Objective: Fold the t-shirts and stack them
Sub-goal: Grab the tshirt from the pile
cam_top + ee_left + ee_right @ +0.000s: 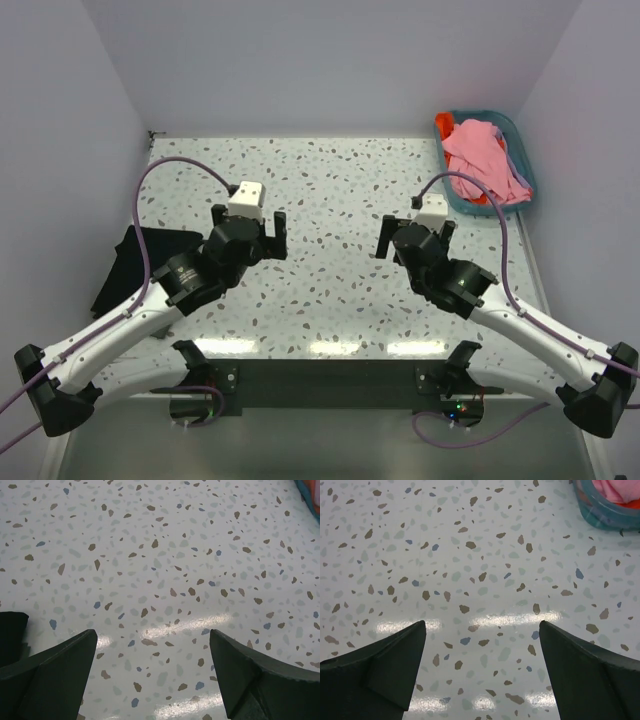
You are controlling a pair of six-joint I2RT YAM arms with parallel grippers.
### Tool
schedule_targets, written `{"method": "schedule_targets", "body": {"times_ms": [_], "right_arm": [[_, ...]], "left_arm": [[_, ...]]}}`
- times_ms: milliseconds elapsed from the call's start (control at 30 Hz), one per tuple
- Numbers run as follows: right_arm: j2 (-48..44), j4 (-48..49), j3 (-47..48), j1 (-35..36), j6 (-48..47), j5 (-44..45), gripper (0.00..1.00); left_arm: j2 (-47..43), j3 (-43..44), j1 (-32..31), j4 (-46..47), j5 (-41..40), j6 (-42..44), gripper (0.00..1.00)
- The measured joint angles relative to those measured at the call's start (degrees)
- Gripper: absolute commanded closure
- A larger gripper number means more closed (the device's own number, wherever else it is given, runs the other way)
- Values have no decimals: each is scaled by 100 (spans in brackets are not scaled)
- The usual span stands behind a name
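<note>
A black t-shirt lies folded at the table's left edge, partly under my left arm; its corner shows in the left wrist view. A salmon-pink t-shirt is heaped in the teal basket at the back right, with an orange t-shirt showing beneath it; both show in the right wrist view. The lavender t-shirt is in the basket too, at the right side of the pink one. My left gripper is open and empty over the speckled table. My right gripper is open and empty too.
The teal basket also shows at the top right of the right wrist view. White walls close in the table at the back and both sides. The speckled tabletop lies between the grippers and the basket.
</note>
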Motion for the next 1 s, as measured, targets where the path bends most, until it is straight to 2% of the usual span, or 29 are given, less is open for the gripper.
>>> {"method": "schedule_targets", "body": {"times_ms": [200,267,367,467,567,700,867,1000], "right_arm": [[107,11,26,0,-111,-55,1],[389,0,184,-2,-262,-55,1],[1241,79,896,-245,-592,-94,1],[2116,291,1755,-1056,-767,-627,1],[3145,529,2767,-2319,-793,-1078,1],[4465,662,4009,-3464,-645,-1250,2],[5598,697,4811,-4103,-501,-1143,4],[6059,839,4986,-4382,-398,-1049,10]], "left_arm": [[0,0,0,-2,118,2,0],[0,0,0,0,190,2,0],[-2,0,0,-2,308,2,0],[0,0,0,-7,457,0,0],[17,0,0,-42,586,-11,0],[24,0,0,-118,726,-20,0],[-120,-20,0,-190,811,-22,0],[-376,-142,0,-240,828,-24,0]]}}
